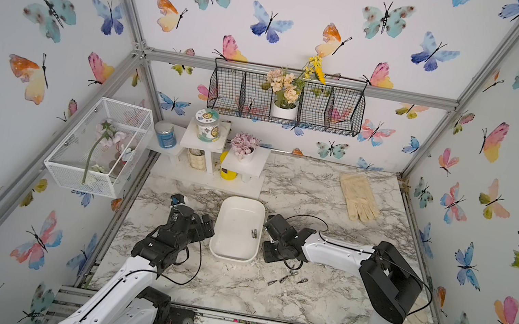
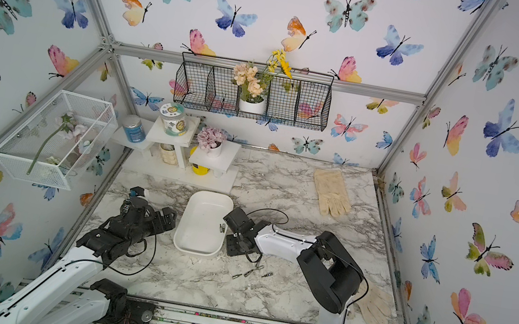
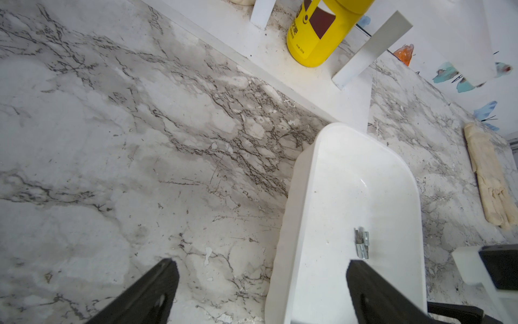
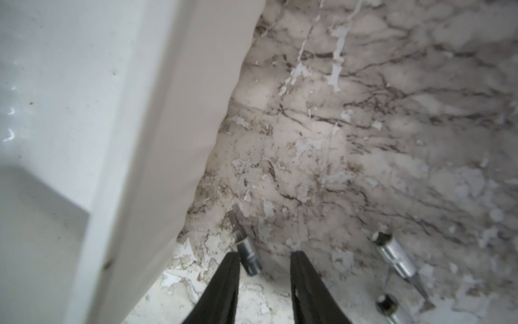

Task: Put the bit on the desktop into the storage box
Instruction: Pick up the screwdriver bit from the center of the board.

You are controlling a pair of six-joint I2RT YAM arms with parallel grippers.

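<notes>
The storage box point(image 1: 233, 241) point(image 2: 200, 232), a white tub, lies mid-desktop point(image 1: 317, 194) between the two arms. Two small metal bits point(image 1: 253, 233) point(image 3: 362, 244) lie inside it near its right wall. Several more bits point(image 1: 284, 278) point(image 2: 248, 272) lie loose on the marble just right of the box's near corner. My right gripper point(image 4: 265, 254) points down there, open, its jaws either side of one bit point(image 4: 246, 249) that lies against one finger; nothing is gripped. My left gripper point(image 3: 259, 266) is wide open and empty, by the box's left rim point(image 3: 291, 213).
A cream glove point(image 1: 358, 196) lies at the back right, another glove point(image 2: 373, 307) by the right arm's base. A white shelf point(image 1: 211, 161) with jars and a yellow container point(image 3: 316, 33) stands behind the box. A white mesh cage point(image 1: 98, 145) and a black wire basket point(image 1: 285, 100) hang on the walls.
</notes>
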